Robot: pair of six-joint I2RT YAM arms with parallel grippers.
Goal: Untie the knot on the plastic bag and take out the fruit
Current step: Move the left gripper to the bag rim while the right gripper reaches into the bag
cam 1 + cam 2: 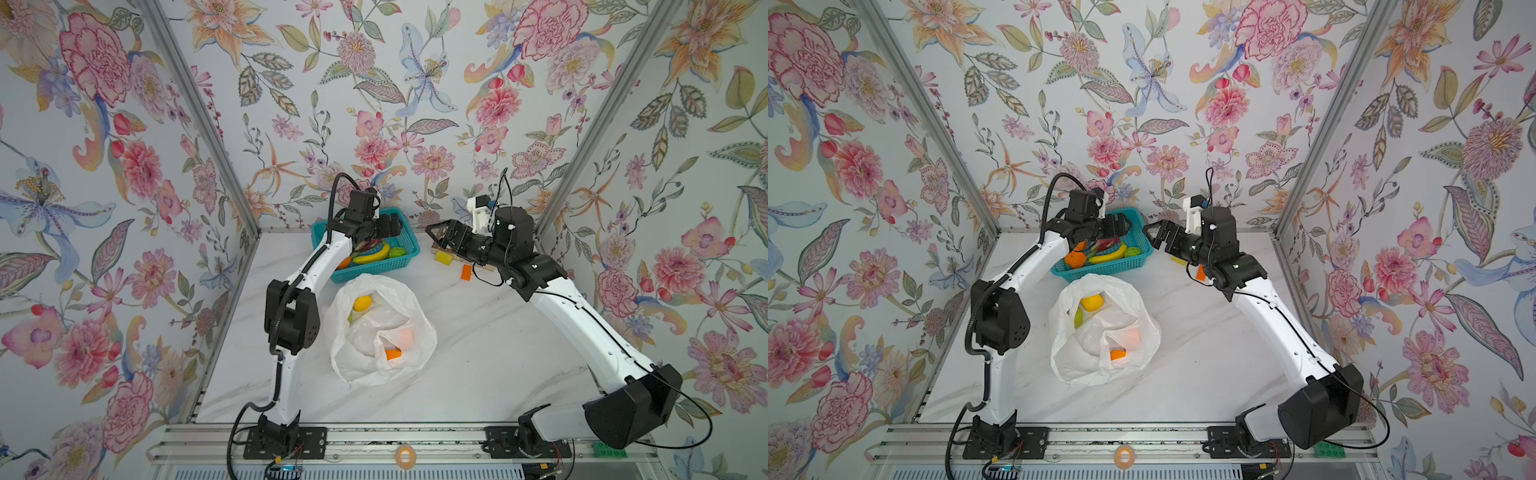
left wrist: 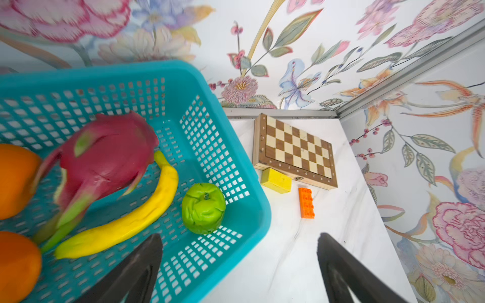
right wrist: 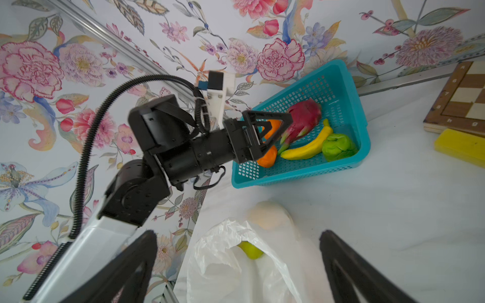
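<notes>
Worktop (image 1: 498, 353): plastic bag (image 1: 365, 365) lying open | left claw (image 2: 239, 236) hovering spread above basket (image 2: 157, 68) edge | right claw (image 3: 238, 233) hovering spread, empty

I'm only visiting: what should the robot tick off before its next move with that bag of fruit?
1. Left tool open and empty: ok.
2. Right tool open and empty: ok.
3. Plastic bag untied, mouth gaping: ok.
4. Bag emptied: not ok; a yellow fruit and an orange lie inside.
5. Basket has room for more: ok.
6. More fruit hidden under the plastic: cannot tell.
</notes>
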